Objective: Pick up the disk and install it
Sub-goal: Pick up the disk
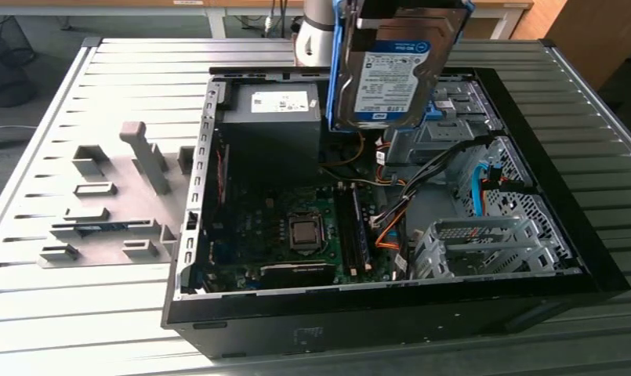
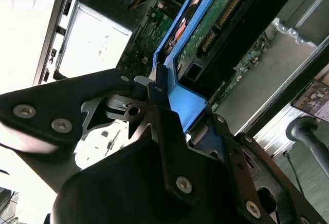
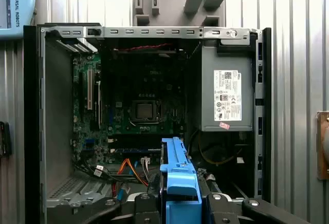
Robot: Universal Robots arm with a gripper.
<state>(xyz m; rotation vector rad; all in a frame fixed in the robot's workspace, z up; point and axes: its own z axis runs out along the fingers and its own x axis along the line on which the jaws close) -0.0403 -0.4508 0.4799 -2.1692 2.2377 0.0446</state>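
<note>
The disk (image 1: 393, 70) hangs upright over the far side of the open computer case (image 1: 566, 235), its white-and-blue label facing the exterior camera and a blue carrier around its edge. My gripper (image 2: 182, 106) is shut on the carrier's blue end, one black finger (image 2: 154, 88) on each side. In the second wrist view the disk (image 2: 205, 29) shows its green circuit board. In the first wrist view the blue carrier (image 3: 177, 167) juts out from my gripper (image 3: 180, 202) above the inside of the case.
Inside the case are a grey power supply (image 1: 278, 106), the motherboard (image 1: 294, 227), orange and blue cables (image 1: 477, 176) and a perforated metal drive cage (image 1: 483, 243). A grey fixture (image 1: 106, 196) with upright blocks lies on the slatted metal table at the exterior view's left.
</note>
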